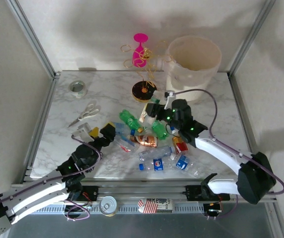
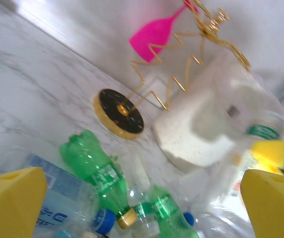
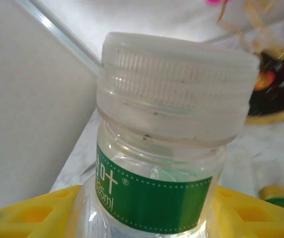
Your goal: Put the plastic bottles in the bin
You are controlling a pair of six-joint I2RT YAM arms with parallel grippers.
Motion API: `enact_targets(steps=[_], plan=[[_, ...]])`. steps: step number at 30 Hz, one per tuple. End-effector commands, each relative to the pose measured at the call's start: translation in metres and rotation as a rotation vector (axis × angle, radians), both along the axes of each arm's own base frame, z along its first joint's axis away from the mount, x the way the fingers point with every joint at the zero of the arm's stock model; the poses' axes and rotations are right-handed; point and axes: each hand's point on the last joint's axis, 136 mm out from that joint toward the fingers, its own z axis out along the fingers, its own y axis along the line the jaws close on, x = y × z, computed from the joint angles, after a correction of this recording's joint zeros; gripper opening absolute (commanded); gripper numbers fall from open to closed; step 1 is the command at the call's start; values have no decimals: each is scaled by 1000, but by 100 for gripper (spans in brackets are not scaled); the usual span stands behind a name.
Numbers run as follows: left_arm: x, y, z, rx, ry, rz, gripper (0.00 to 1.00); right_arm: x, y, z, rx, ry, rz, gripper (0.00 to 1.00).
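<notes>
Clear plastic, green-banded bottle (image 3: 172,148) pinched in the right pincer (image 3: 147,218), near side of the bin (image 1: 191,74); its smooth wall may slip free short of the rim. Left pincer (image 2: 142,208) spread.

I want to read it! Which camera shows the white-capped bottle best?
Right wrist view: the white-capped bottle is close up, cap and green label sharp. The left wrist view shows it small and blurred; the top view, too tiny to make out.
</notes>
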Motion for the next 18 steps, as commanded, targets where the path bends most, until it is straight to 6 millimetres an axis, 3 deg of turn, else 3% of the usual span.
enact_targets(steps=[1, 5, 10, 18], plan=[[3, 26, -36, -55, 102, 102, 100, 14, -35, 51, -30, -130, -105, 55], [6, 32, -55, -120, 150, 94, 100, 29, -73, 101, -52, -238, -226, 55], [10, 30, -66, -122, 189, 71, 100, 57, -117, 156, -93, -355, -368, 54], [22, 2, -68, -91, 231, -39, 100, 127, -175, 206, -105, -422, -525, 53]])
